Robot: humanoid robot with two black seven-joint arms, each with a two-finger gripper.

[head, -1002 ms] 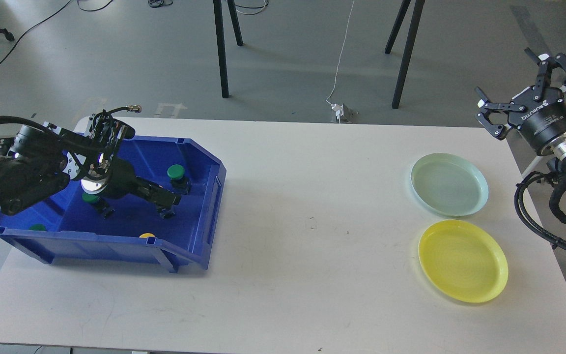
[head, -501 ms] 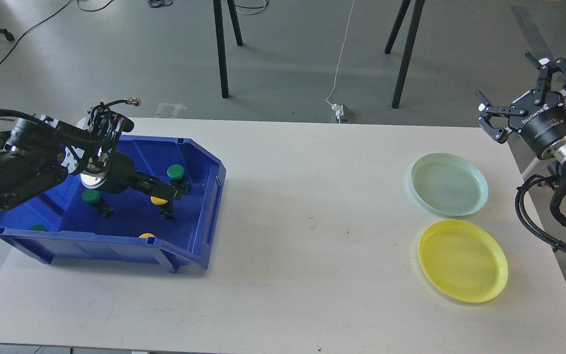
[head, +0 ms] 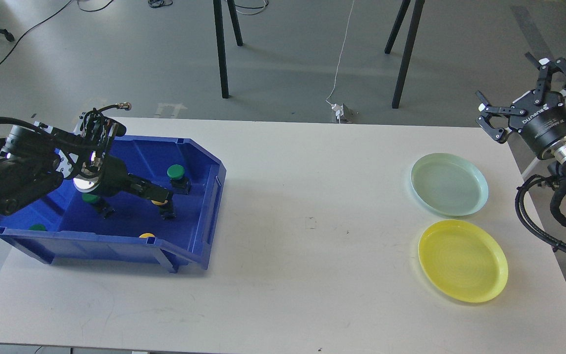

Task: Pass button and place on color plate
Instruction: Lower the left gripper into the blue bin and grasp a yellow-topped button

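Observation:
A blue bin [head: 199,236] at the table's left holds green buttons [head: 175,171] [head: 90,197] [head: 38,227] and yellow buttons [head: 147,235]. My left gripper [head: 165,197] reaches down into the bin and sits right over another yellow button [head: 156,202], whose black base shows just below it. The fingers look like one dark bar, so I cannot tell whether they grip it. My right gripper [head: 509,81] is open and empty, held in the air off the table's far right edge. A pale green plate [head: 449,184] and a yellow plate [head: 462,259] lie at the right, both empty.
The white table [head: 307,246] spans the view. Black stand legs [head: 221,49] and a white cable [head: 342,54] are on the floor behind it. My right arm's cables [head: 533,216] hang beside the table's right edge.
My left gripper has drawn back a little to the left inside the bin, uncovering the yellow button's cap. The button's base has stayed put. The right gripper has barely shifted.

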